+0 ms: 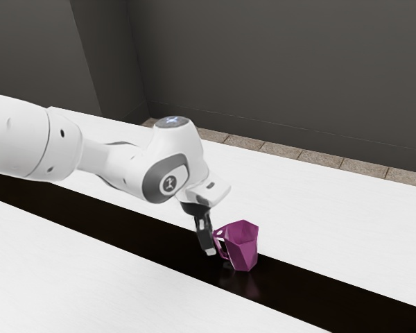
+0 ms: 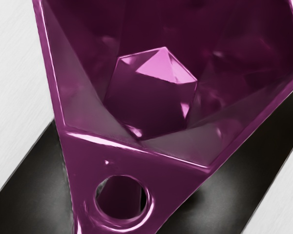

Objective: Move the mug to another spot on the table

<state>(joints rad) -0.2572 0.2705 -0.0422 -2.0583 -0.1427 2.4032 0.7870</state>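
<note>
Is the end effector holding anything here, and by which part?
Cannot tell. The end effector is right beside the mug, at its handle, but no grip on it shows.

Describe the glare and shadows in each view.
Exterior view: soft, even light, a dim back wall, the mug faintly mirrored in the dark strip beneath it. Wrist view: bright glare on the mug's rim edge and inner base facets, which read glossy.

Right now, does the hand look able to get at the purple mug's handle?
Probably yes. The hand hangs low right beside the mug, on the side of its handle, with nothing between them. The wrist view puts that handle just under the hand.
</note>
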